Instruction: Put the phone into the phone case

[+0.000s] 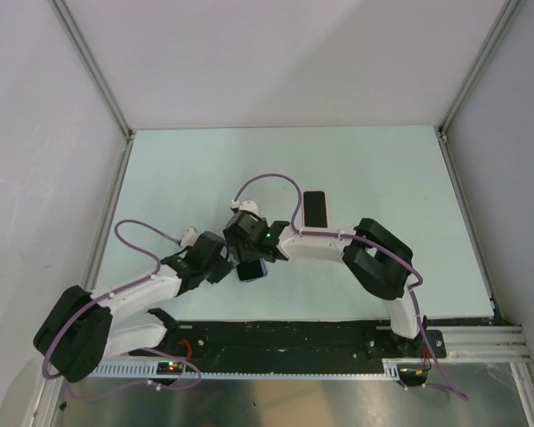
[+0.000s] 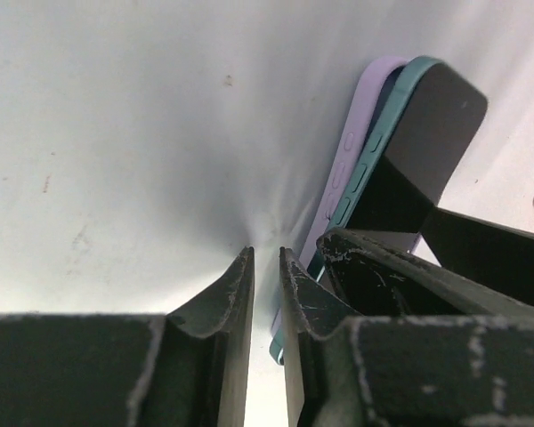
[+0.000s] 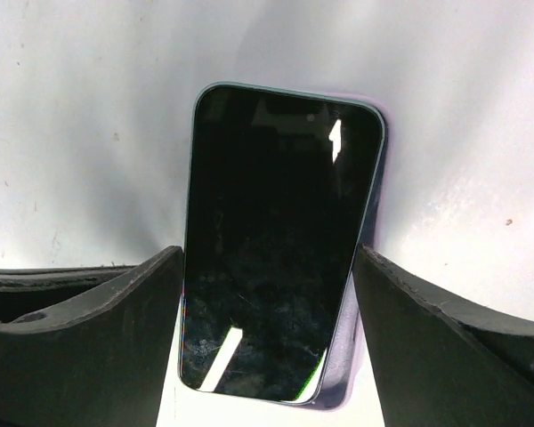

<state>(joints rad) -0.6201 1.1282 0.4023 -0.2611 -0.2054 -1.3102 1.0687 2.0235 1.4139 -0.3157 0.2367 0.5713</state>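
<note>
One phone [image 3: 276, 249] on lilac case [image 2: 347, 151]

Light falls soft and even from overhead onto my pale mint tabletop [image 1: 383, 178], bright with no hard-edged shadows. The overhead view is sharp, though its white side walls [image 1: 36, 133] splay outward toward the edges. From my left wrist, my left claw's black fingers [image 2: 218, 311] loom close and soft-focused, and a grey shadow fans out from them across the table. The lilac silicone phone case [image 2: 351, 151] beyond looks crisper. From my right wrist, the black glass-faced phone [image 3: 276, 240] carries white glare streaks near its top and bottom. My right claw's dark fingers [image 3: 89, 347] sit underexposed, nearly featureless.
</note>
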